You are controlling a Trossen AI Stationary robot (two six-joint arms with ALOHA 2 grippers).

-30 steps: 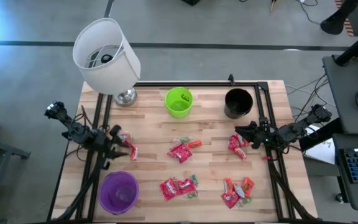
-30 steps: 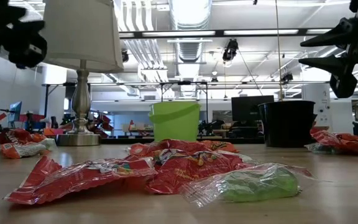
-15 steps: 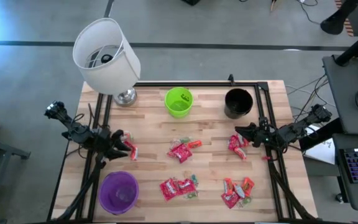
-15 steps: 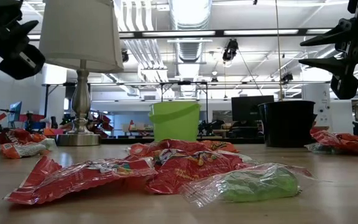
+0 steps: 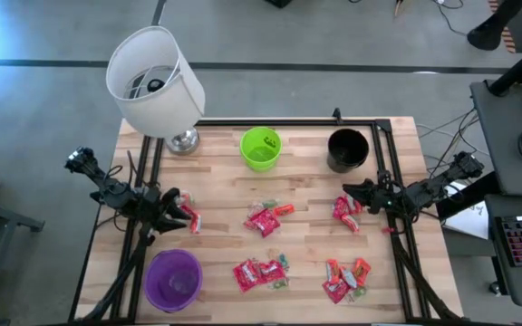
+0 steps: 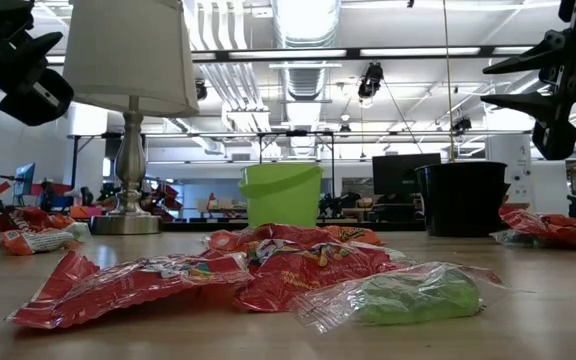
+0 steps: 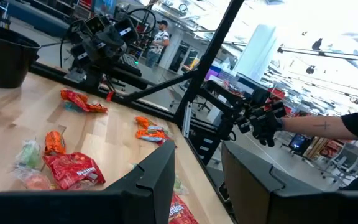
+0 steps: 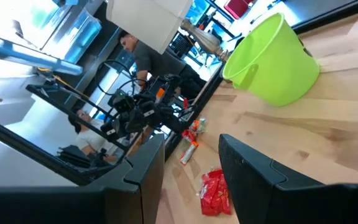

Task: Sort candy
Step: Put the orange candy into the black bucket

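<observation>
Our left gripper (image 5: 172, 210), fingers apart and empty, hovers just beside a red candy packet (image 5: 191, 218) lying toward table centre; our right gripper (image 5: 355, 194), also parted, hangs over candy (image 5: 343, 211) near the black cup (image 5: 348, 149).

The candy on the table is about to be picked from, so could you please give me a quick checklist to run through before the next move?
1. Left gripper open, nothing between its fingers: ok.
2. Right gripper open and empty: ok.
3. Candy lying loose on the table, none inside a cup: ok.
4. Green cup, black cup and purple cup upright: ok.
5. Lamp away from both grippers: ok.
6. Which cup takes which candy: cannot tell.
</observation>
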